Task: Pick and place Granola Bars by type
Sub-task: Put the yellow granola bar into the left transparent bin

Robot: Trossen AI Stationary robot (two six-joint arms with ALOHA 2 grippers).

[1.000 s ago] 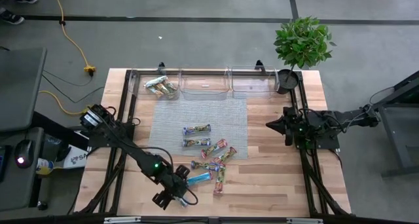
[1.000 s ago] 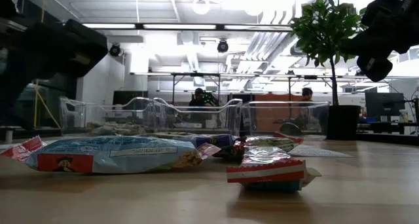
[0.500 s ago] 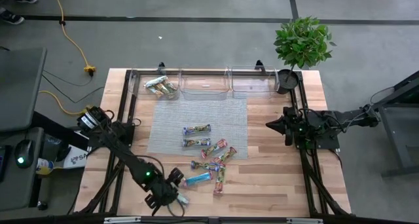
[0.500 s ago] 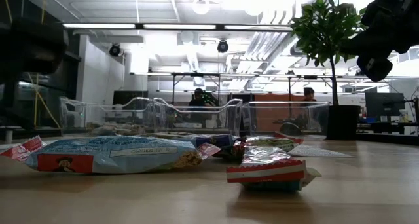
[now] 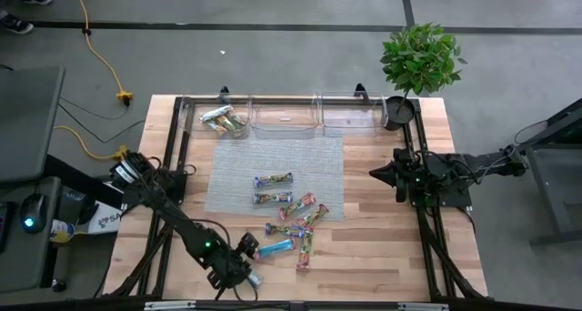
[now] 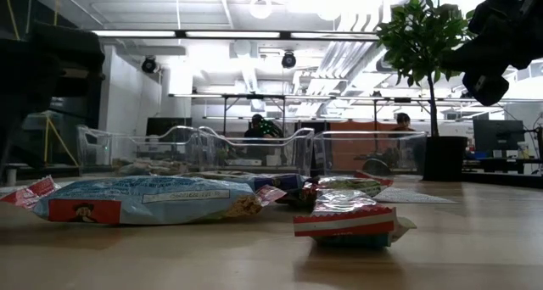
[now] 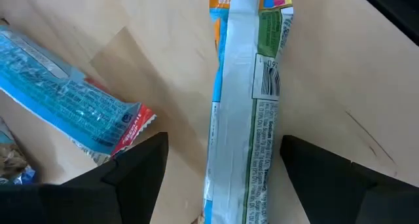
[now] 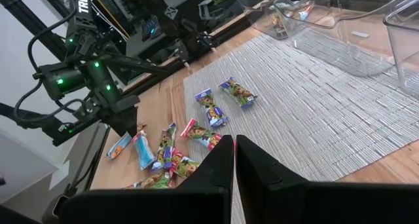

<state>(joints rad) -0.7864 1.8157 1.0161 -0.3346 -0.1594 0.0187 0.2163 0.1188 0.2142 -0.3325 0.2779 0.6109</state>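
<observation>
A silver-green granola bar (image 7: pixel 243 126) is seen lying flat on the wooden table (image 5: pixel 382 265) between the spread fingers of the left gripper (image 5: pixel 247 273), untouched. A blue bar (image 7: pixel 69 109) lies at its 1 o'clock. The remaining bars (image 5: pixel 296 215) are scattered at the woven mat's (image 5: pixel 273 156) 6 o'clock edge. The right gripper (image 5: pixel 375 173) is held closed at the table's 3 o'clock side.

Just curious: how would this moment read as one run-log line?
left pincer: open, straddling silver-green bar | right pincer: shut, waiting at table's right side
</observation>
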